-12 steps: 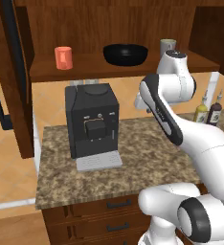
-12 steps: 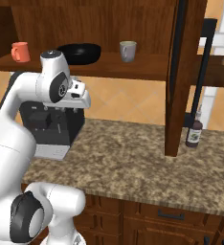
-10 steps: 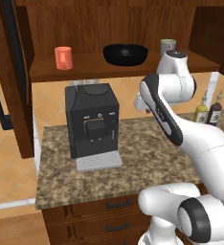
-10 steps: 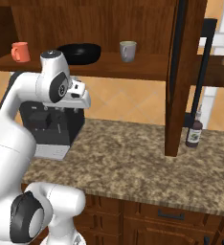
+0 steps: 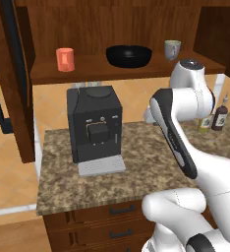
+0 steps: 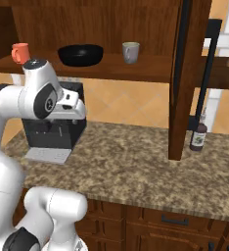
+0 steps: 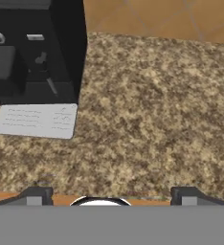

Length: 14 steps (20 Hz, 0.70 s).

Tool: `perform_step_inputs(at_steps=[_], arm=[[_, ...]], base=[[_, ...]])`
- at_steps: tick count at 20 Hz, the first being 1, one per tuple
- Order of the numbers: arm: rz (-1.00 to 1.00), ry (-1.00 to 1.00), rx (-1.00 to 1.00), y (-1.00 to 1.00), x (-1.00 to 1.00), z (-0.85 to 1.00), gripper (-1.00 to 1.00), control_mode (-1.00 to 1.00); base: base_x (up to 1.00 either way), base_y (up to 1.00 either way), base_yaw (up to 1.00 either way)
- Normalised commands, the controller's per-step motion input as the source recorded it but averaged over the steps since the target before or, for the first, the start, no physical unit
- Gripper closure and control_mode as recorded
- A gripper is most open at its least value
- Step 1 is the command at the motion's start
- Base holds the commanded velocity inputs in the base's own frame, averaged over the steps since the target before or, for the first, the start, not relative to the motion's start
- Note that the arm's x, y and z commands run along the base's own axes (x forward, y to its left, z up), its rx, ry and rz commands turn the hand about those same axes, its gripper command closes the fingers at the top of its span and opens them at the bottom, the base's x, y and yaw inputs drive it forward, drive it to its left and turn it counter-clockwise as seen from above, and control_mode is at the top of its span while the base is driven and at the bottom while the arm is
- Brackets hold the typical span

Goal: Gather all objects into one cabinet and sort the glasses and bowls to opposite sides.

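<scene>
Bowl (image 5: 129, 55) | wide, glossy, likely slippery: pinch the rim | cups (image 5: 65, 59) light, rigid | gripper (image 7: 109, 195) wide open, empty

The big dark brown wooden cabinet (image 5: 112, 29) looks smooth, and I can see the wood lines on its back wall. The wide black bowl (image 5: 129, 55) on its shelf is shiny and smooth. The orange-red cup (image 5: 65, 59) looks dull, not shiny. The grey mug with a handle (image 6: 130, 52) looks smooth with a soft shine. Under my hand, the brown speckled stone counter (image 7: 152, 110) looks rough and grainy, like little dots all over. The black boxy coffee machine (image 5: 94, 123) looks like dull plastic, and its pale grey tray (image 7: 36, 120) looks flat and matt. The small dark bottle (image 6: 198, 138) looks like shiny glass. My two small dark finger tips (image 7: 35, 196) look matt.
</scene>
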Motion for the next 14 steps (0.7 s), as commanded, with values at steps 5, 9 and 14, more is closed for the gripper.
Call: perform_step_inputs(at_steps=[5, 9, 14], arm=[[0.00, 0.00, 0.00, 0.00, 0.00, 0.00, -1.00, 1.00], [0.00, 0.00, 0.00, 0.00, 0.00, 0.00, -1.00, 1.00], [0.00, 0.00, 0.00, 0.00, 0.00, 0.00, -1.00, 1.00]], base=[[-0.98, -0.13, -0.06], [-1.00, -0.43, -0.05], [-0.37, -0.85, -0.06]])
